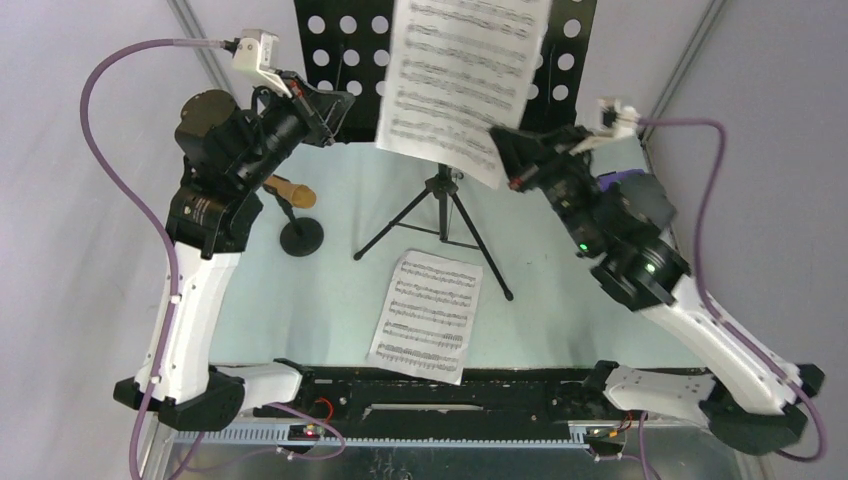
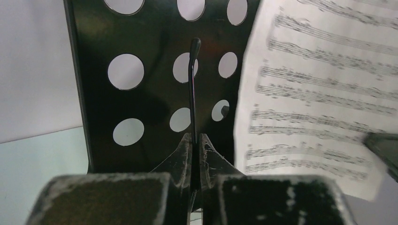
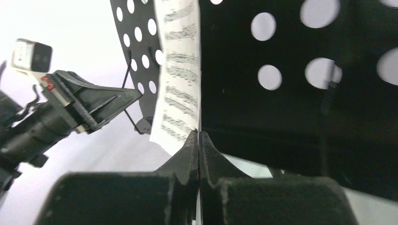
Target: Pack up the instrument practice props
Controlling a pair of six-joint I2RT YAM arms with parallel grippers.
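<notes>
My left end effector (image 2: 195, 139) is clenched on the thin wire arm (image 2: 191, 84) that stands up in front of the music rack (image 1: 332, 38). In the left wrist view the wire runs down between the two fingertips, near the lower middle of the frame. The rack's black perforated panel sits at the upper middle of the top view, and its tripod legs (image 1: 398, 224) are spread on the pale surface (image 1: 330, 290) below it.

My right end effector (image 3: 199, 136) is pinched shut on the sheet-music page (image 1: 460, 70) leaning on the rack. I hold it at its lower right corner, and it hangs tilted across the right half of the panel. In the right wrist view the page's edge comes straight down into my closed fingertips.

A second page (image 1: 428, 315) lies flat on the surface in the lower middle of the top view, just beside one tripod leg. At left of centre the tan microphone (image 1: 290, 189) rests tilted in a round-based holder (image 1: 301, 237), beside my left arm. A bit of purple shows behind my right arm at the right of the frame; I cannot tell what it is.
</notes>
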